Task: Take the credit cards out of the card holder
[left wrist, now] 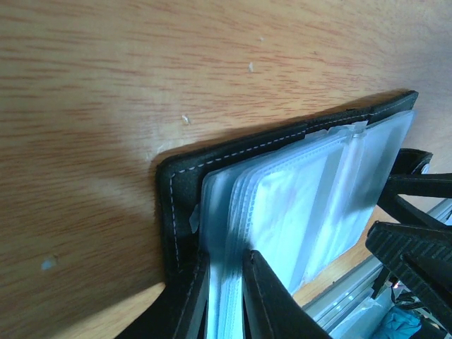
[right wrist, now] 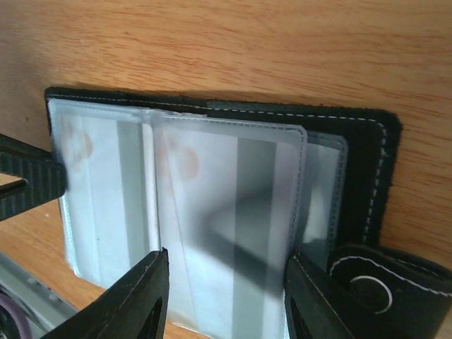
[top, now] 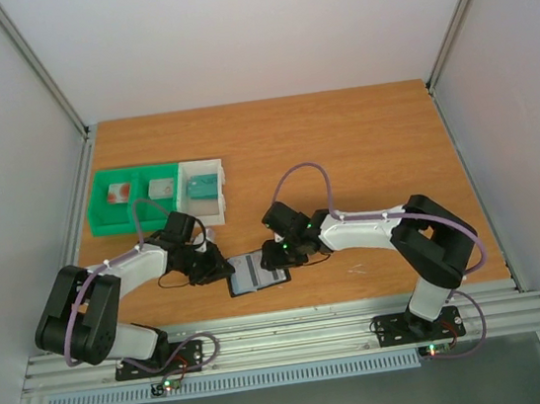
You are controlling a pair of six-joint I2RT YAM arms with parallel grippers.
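The black card holder [top: 257, 272] lies open on the wooden table between my two arms. My left gripper [top: 217, 267] is shut on its left edge; in the left wrist view the gripper [left wrist: 226, 300] pinches the stack of clear pockets [left wrist: 304, 205] beside the black cover [left wrist: 169, 212]. My right gripper [top: 280, 253] is at the holder's right side. In its wrist view this gripper [right wrist: 226, 296] stands open, its fingers either side of a raised clear pocket leaf holding a whitish credit card [right wrist: 233, 205] with a grey stripe. The clasp tab [right wrist: 374, 289] sits by the right finger.
At the back left stand a green tray [top: 102, 209] with two small flat items and a white tray [top: 221, 173] holding a teal card [top: 204, 186]. The table's front edge and metal rail run just in front of the holder.
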